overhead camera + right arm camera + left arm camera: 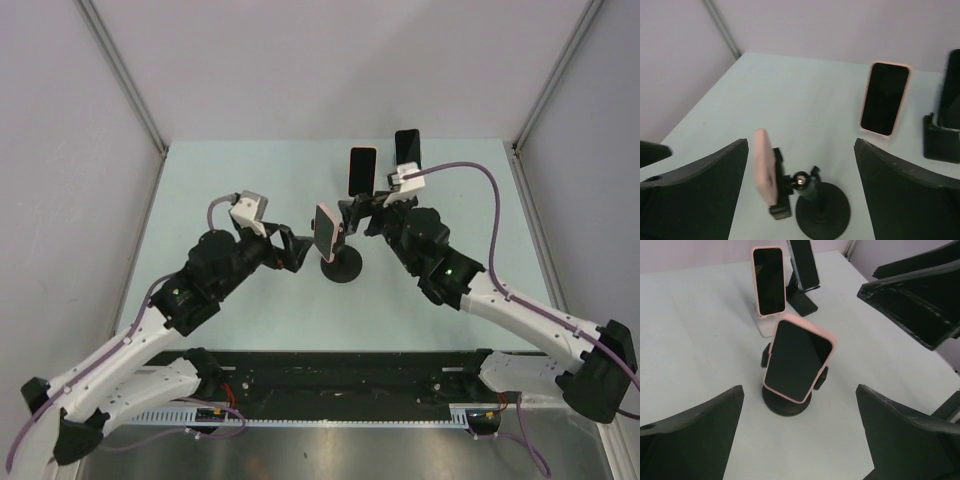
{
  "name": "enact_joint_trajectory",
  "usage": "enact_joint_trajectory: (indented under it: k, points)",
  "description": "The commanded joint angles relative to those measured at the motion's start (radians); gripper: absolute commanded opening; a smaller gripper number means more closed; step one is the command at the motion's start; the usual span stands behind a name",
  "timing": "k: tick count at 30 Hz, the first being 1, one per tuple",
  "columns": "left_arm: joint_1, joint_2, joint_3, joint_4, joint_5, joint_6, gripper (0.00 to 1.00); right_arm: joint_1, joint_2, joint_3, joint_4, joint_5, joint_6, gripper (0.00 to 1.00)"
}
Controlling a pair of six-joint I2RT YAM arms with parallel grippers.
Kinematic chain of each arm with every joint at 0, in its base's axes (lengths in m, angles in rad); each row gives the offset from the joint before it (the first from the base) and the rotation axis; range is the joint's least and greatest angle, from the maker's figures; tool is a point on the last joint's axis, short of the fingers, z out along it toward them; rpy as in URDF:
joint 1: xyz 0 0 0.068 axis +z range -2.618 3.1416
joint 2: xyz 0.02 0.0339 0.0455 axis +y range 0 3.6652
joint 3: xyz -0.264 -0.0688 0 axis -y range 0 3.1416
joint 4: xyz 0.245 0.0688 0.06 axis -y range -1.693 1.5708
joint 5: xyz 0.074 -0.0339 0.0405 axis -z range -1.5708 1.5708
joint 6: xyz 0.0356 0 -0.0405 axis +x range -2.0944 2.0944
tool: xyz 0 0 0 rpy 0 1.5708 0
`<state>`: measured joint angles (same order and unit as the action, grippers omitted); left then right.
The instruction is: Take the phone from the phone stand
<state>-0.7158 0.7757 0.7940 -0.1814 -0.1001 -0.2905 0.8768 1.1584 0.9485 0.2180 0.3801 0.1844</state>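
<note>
Top view: phone (327, 231) in a pink case sits clamped and tilted on the phone stand (342, 266). Left gripper (296, 248) is just left of the stand and right gripper (357, 216) just behind-right of it; both wide, neither holding anything. Risk, imo: the stand has a small round base, so a sideways tug from one arm could tip or drag the whole stand vs freeing the phone. Both arms also crowd the stand, so fingers could clash. Left wrist view: left gripper (800, 390) spread wide. The phone (797, 360) faces this cam, centred betw the fingers (695, 435) but beyond their tips, no contact. Right gripper's fingers (910, 300) show right of the stand (785, 404), apart from the phone. Risk: a close across the case could slip off its rounded corners or catch the clamp arms (821, 378) too. A second pink phone (769, 280) and a dark phone (804, 262) stand behind the stand, so an overshoot could knock them. Right wrist view: right gripper (800, 145) wide, nothing gripped. Phone (764, 167) is seen edge-on beside the stand's ball joint (800, 181), low betw the fingers (910, 190), off-centre, not touching. Risk: the joint may swivel under a push, so the phone turns rather than comes out.
</note>
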Motion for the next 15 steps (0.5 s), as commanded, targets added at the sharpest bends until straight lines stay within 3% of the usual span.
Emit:
enact_joint_trajectory:
  k: [1,3,8,15]
  points:
    - [-0.155,0.117,0.111,0.036,-0.321,-0.049,1.00,-0.091,-0.083,-0.043,-0.087,0.039,0.038,0.93]
    - [-0.212,0.166,0.152,0.036,-0.425,-0.044,1.00,-0.159,-0.135,-0.074,-0.106,0.026,0.059,0.93]
    - [-0.252,0.322,0.234,0.037,-0.474,-0.035,1.00,-0.280,-0.218,-0.160,-0.172,-0.015,0.116,0.93]
    - [-0.292,0.471,0.317,0.037,-0.543,-0.019,1.00,-0.298,-0.270,-0.224,-0.197,-0.035,0.128,0.93]
